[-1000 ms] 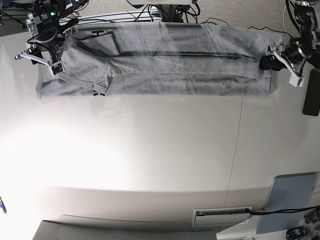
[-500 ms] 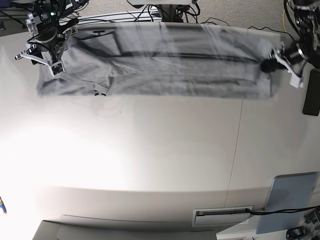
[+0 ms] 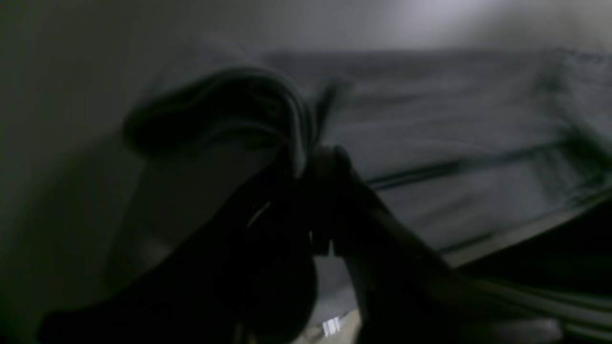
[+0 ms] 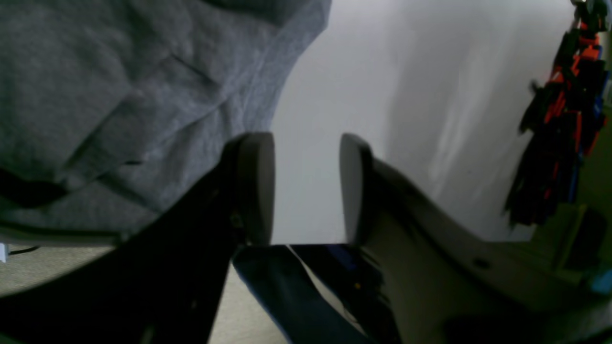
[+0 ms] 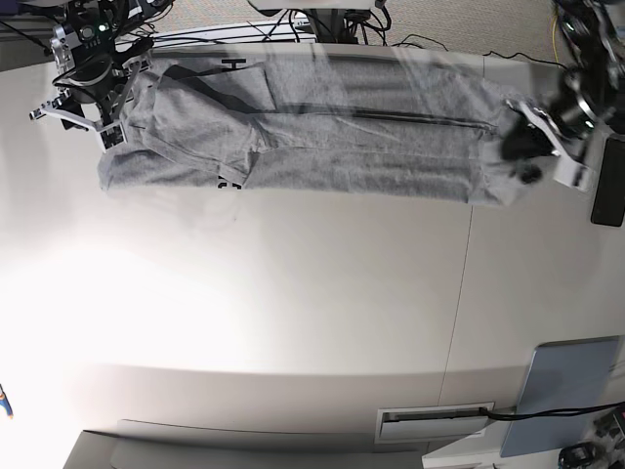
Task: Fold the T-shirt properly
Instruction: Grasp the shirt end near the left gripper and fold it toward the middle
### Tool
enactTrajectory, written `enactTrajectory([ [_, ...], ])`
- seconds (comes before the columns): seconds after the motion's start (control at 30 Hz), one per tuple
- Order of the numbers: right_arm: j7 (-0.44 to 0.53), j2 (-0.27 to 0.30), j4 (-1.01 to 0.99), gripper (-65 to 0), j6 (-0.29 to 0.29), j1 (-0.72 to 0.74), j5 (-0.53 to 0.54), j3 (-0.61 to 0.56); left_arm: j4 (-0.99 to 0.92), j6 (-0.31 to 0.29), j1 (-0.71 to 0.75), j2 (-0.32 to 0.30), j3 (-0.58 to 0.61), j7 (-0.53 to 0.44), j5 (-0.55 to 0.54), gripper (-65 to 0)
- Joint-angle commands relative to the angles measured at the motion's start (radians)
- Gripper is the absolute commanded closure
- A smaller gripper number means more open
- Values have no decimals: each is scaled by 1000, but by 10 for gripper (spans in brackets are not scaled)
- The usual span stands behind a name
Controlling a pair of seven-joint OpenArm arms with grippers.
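White table (image 5: 322, 293) under glare at left; right gripper (image 5: 80, 106), jaws apart, empty, at the long-folded T-shirt (image 5: 322, 137) lying along the far edge. Left gripper (image 5: 522, 147) clamped on the shirt's right end. Black device (image 5: 609, 181) at far right; cables (image 5: 322, 29) behind.

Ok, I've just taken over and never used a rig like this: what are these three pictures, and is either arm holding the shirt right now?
The wide picture looks down on a white table with a grey T-shirt stretched along its far edge. Two robot arms work it, one at each end. The other two pictures come from cameras on the arms' wrists. The left tool, on the right of the wide picture, is shut on the shirt's end; its dark, blurred wrist picture shows bunched cloth pinched between the fingers. The right tool is open with only bare table between its fingers, the shirt lying beside it.
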Motion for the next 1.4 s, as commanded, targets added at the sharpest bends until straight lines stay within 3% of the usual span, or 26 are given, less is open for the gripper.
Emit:
enactTrajectory([
  [0.0,12,13,16,-229,-5,-2,-13,9,43,15,20,18,-7,-14,-46,0],
  [0.1,12,13,16,-229,-5,-2,-13,9,99,39,55,101,23,-30,-81,0],
  [0.23,16,13,16,-229,-5,-2,-13,9,108,49,60,156,185,-38,-51,0],
  [0.27,17,13,16,-229,-5,-2,-13,9,108,54,60,163,240,-57,-32,0],
  [0.37,19,13,16,-229,-5,-2,-13,9,108,147,46,175,400,-145,78,0],
  [0.47,19,13,16,-229,-5,-2,-13,9,107,221,5,198,539,-168,200,0],
  [0.67,18,13,16,-229,-5,-2,-13,9,105,283,-29,209,743,-195,351,0],
  [0.87,18,13,16,-229,-5,-2,-13,9,103,287,-37,209,826,-241,428,0],
  [0.9,18,13,16,-229,-5,-2,-13,9,103,286,-37,209,832,-251,427,-23],
  [1.0,18,13,16,-229,-5,-2,-13,9,103,248,-37,209,856,-256,422,-247],
  [1.07,18,13,16,-229,-5,-2,-13,9,103,205,-37,209,880,-261,416,-326],
  [1.2,18,13,16,-229,-5,-2,-13,9,103,166,-46,209,901,-280,420,-328],
  [1.37,18,13,16,-229,-5,-2,-13,9,103,222,-76,209,900,-282,570,-295],
])
